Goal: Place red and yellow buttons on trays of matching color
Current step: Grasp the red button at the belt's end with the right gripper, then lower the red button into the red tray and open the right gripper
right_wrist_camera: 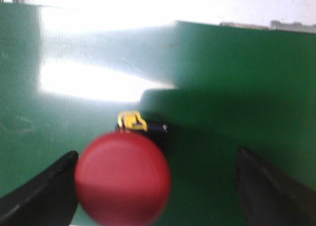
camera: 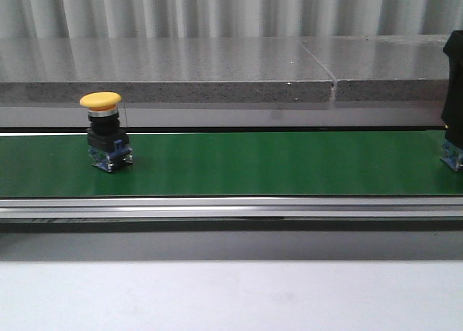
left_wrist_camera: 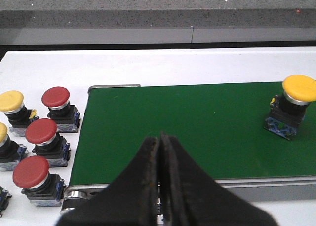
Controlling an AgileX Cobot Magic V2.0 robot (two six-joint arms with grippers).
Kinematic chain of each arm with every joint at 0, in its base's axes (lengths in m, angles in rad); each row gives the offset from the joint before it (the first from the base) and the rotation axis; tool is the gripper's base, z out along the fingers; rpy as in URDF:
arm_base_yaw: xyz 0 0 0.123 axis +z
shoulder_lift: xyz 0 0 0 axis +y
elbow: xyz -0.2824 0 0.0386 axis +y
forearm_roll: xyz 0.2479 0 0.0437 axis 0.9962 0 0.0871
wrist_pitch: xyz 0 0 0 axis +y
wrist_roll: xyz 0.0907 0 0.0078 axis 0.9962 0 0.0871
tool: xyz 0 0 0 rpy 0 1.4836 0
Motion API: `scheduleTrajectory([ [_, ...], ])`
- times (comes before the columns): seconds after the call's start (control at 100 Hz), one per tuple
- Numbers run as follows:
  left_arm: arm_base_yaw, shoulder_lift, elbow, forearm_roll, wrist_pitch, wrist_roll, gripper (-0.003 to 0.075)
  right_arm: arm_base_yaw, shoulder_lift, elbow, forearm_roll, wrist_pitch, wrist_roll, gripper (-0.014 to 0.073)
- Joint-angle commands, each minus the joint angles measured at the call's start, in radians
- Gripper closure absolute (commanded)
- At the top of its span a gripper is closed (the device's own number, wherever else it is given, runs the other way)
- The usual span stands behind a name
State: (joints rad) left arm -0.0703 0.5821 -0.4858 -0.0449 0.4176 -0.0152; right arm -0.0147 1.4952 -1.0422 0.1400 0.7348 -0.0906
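In the front view, the yellow button [camera: 108, 132] stands upright on the green belt [camera: 275, 165], far to the left. In the left wrist view, the left gripper [left_wrist_camera: 160, 179] is pressed together, holding nothing, waiting above the belt end. In the right wrist view, the right gripper [right_wrist_camera: 157, 184] is spread apart around a red button [right_wrist_camera: 122, 179], probably ready to clamp it.

Yellow-capped button [camera: 101, 100], red-capped button [right_wrist_camera: 122, 177], plain green belt [camera: 275, 165].

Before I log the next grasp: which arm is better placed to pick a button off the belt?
Right. Its open gripper already straddles the red button on the green belt. The left gripper is shut, away from the yellow button.
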Motion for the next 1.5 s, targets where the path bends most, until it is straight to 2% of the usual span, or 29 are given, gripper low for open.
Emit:
scheduleTrajectory([
  [0.0,-0.009,-0.002,-0.026,-0.01,-0.081,-0.001,0.074,0.001,-0.002,-0.045,0.006,-0.042,-0.014,0.0034],
  [0.08,-0.009,-0.002,-0.026,-0.01,-0.081,-0.001,0.074,0.001,0.009,-0.048,0.006,-0.037,-0.014,0.016],
  [0.16,-0.009,-0.002,-0.026,-0.01,-0.081,-0.001,0.074,0.001,0.009,-0.049,0.006,-0.026,-0.014,0.0325],
  [0.23,-0.009,-0.002,-0.026,-0.01,-0.081,-0.001,0.074,0.001,0.009,-0.06,0.006,-0.004,-0.014,0.0388],
  [0.47,-0.009,-0.002,-0.026,-0.01,-0.081,-0.001,0.074,-0.042,0.009,-0.198,-0.051,0.117,-0.014,0.0389],
  [0.76,-0.009,-0.002,-0.026,-0.01,-0.081,-0.001,0.074,-0.306,0.082,-0.415,-0.053,0.147,-0.014,0.0389],
  [0.98,-0.009,-0.002,-0.026,-0.01,-0.081,-0.001,0.074,-0.432,0.244,-0.521,-0.052,0.142,-0.013,0.0389],
  [1.26,-0.009,-0.002,-0.026,-0.01,-0.081,-0.001,0.074,-0.447,0.407,-0.563,-0.044,0.084,-0.013,0.0389],
  [1.49,-0.009,-0.002,-0.026,-0.01,-0.081,-0.001,0.074,-0.447,0.457,-0.563,-0.04,0.044,-0.013,0.0389],
])
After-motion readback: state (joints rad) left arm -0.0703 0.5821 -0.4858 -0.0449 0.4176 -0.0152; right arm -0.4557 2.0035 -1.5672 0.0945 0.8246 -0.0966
